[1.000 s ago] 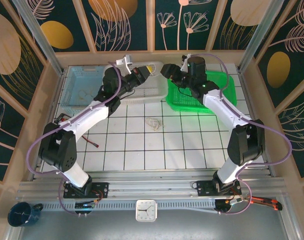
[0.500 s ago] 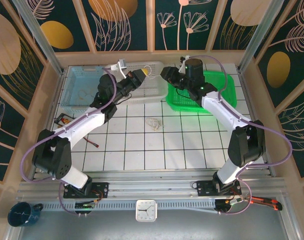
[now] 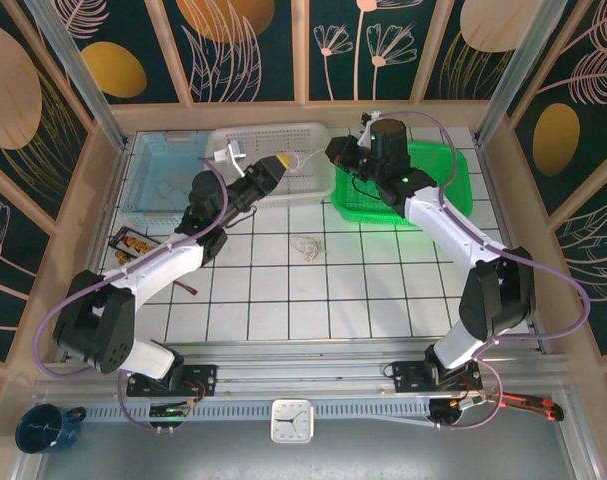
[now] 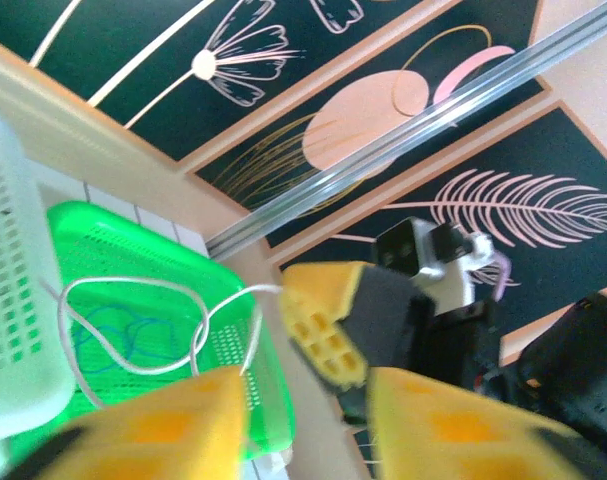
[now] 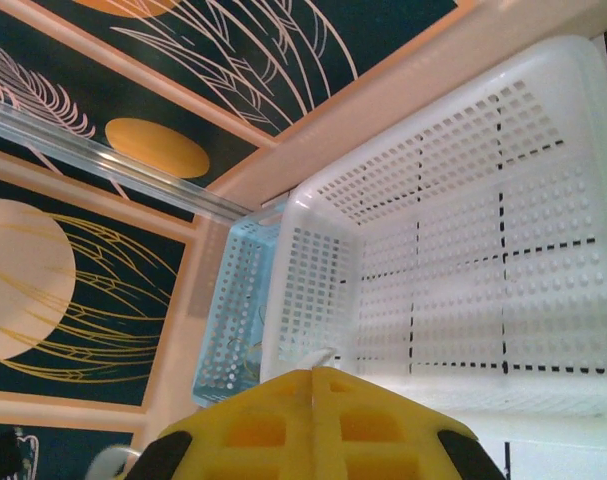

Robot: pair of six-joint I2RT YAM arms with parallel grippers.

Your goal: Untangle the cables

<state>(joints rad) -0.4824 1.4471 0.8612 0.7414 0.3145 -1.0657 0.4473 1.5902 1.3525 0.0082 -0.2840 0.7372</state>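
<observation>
We read this as the pulling-apart step. The right gripper [image 5: 313,405] has its fingers pressed together on the end of one cable [image 4: 248,292], and a short pale stub pokes out at the seam between its tips. From those tips the cable runs across toward the left gripper [image 3: 275,163], looping once in the air on the way, with the green basket [image 4: 103,240] behind it. The left gripper's fingers stand apart. The strand passes close by one of them, but we see nothing pinched between them. The two grippers face each other with the cable spanning the gap. Some of the other cables lie as a small tangle [image 3: 305,245] on the tiles, below both grippers and back toward the arm bases, well apart from either.

We judge the task to be partly done, since one cable is up and the tangle is not yet sorted. The next move calls for the left gripper to close on the strand near its fingers, then draw away from the right gripper so the airborne loop opens rather than tightening into a knot.
</observation>
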